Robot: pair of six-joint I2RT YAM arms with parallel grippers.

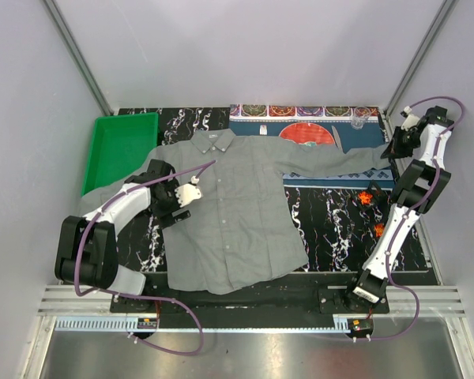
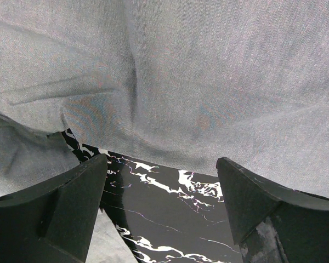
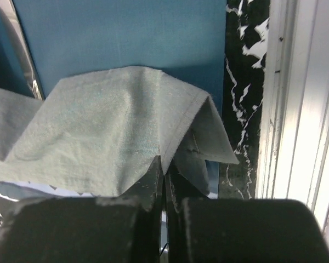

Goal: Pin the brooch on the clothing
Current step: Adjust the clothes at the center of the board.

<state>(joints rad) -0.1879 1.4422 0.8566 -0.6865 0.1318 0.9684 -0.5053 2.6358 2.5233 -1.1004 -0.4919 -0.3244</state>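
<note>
Left end effector (image 2: pixel 162 189) agape; right (image 3: pixel 164 174) clenched

A lab robot cell: plain pale walls (image 1: pixel 245 47) enclose the marbled table (image 1: pixel 332 229), and a metal frame post (image 1: pixel 416 55) rises just beyond the right pincer (image 1: pixel 390 150)

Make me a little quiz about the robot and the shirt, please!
1. True or false: the right gripper is pinching a sleeve of the shirt.
2. Which colour is the tray beside the shirt? A red, B green, C yellow.
3. Fill in: the left gripper has its jaws ____ by the shirt's edge.
Key: 1 true; 2 B; 3 open.
</note>
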